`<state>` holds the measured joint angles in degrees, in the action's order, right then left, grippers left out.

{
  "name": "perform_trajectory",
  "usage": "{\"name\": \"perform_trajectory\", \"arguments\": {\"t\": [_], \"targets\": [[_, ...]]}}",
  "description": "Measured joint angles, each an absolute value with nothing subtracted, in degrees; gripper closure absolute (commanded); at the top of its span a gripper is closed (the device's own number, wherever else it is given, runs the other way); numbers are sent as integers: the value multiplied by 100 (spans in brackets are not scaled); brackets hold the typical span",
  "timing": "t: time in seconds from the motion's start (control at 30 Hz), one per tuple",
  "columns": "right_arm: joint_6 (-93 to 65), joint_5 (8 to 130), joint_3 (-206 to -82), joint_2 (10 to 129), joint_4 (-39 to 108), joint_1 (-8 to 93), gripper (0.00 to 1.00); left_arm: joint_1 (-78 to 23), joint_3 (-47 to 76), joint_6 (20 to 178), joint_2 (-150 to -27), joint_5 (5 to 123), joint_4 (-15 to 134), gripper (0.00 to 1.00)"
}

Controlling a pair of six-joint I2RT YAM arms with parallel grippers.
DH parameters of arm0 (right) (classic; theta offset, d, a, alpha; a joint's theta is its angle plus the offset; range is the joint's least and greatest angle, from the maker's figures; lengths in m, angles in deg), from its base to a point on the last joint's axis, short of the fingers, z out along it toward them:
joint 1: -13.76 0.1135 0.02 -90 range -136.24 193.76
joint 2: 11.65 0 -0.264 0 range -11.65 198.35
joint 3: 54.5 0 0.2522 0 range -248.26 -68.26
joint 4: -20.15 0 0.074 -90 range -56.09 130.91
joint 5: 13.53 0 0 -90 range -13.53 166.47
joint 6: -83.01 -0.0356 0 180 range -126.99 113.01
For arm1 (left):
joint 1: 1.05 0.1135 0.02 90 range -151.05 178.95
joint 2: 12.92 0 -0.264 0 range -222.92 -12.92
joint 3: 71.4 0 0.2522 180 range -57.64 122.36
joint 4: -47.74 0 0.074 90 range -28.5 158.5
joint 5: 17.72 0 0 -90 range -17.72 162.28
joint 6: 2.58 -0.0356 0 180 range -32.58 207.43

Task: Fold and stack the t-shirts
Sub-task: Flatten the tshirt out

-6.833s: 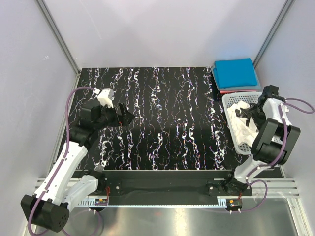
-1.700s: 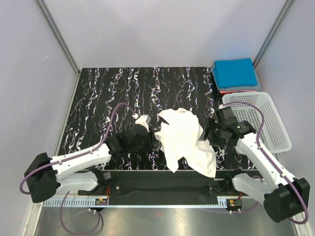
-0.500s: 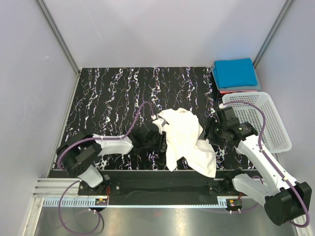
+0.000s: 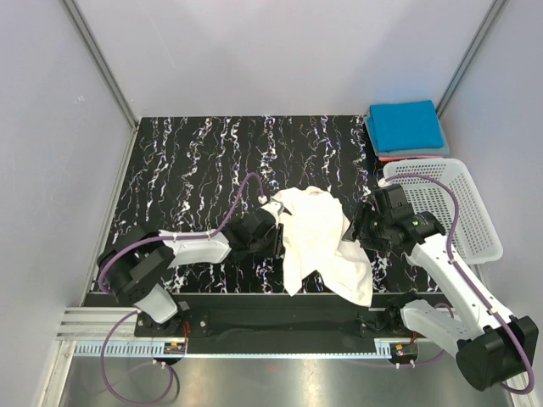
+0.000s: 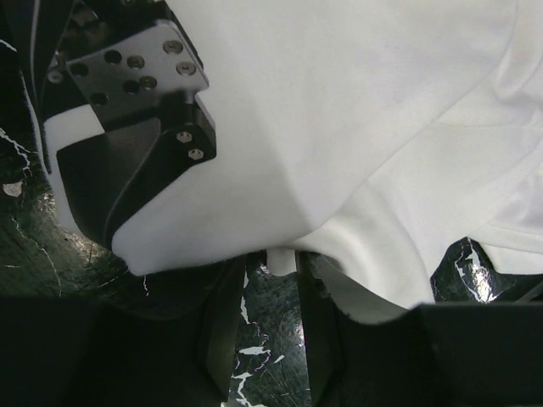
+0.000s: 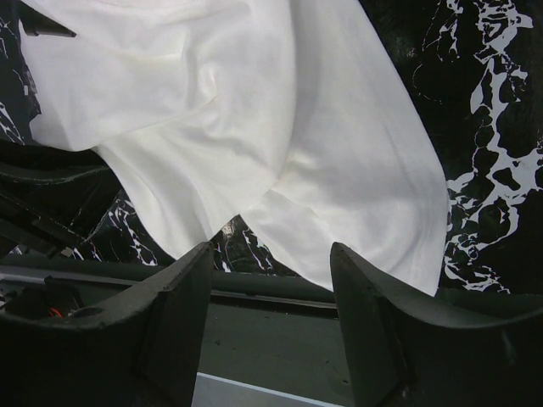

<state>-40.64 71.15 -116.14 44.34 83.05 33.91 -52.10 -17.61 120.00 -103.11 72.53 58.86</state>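
The white t-shirt (image 4: 318, 237) lies crumpled at the tabletop's (image 4: 195, 161) near edge, spilling over; the right gripper (image 6: 270, 250) gapes empty beside it, the left gripper's (image 4: 273, 235) hold is hidden by cloth. Pinch opposite corners, then spread flat

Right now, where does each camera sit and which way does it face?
Top external: above and behind, looking down on the table; left arm and right arm show.
Left wrist: low, close on the white t-shirt; its jaws at bottom.
Right wrist: looking down at the shirt's near end; open jaws at bottom.
Shared: all three see that shirt.
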Motion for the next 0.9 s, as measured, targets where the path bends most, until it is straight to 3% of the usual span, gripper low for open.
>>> {"name": "perform_trajectory", "arguments": {"t": [0.37, 0.5, 0.53, 0.6, 0.77, 0.9], "targets": [[-4064, 7095, -11614, 4434, 8303, 3391, 36, -5459, -1543, 12020, -10571, 7211, 5840, 69], [-4064, 7095, -11614, 4421, 8305, 3391, 36, -5557, -1259, 12096, -10810, 7259, 5978, 80], [-4064, 7095, -11614, 4410, 8305, 3391, 36, -5560, -1224, 12118, -10836, 7270, 6017, 90], [-4064, 7095, -11614, 4381, 8303, 3391, 36, -5560, -1162, 12199, -10871, 7299, 6109, 100], [-4071, 7093, -11614, 4362, 8305, 3391, 36, -5573, -931, 12330, -10884, 7452, 6594, 100], [-4136, 7099, -11671, 4394, 8316, 3391, 36, -5391, -806, 12402, -10333, 7909, 7932, 100]]}}
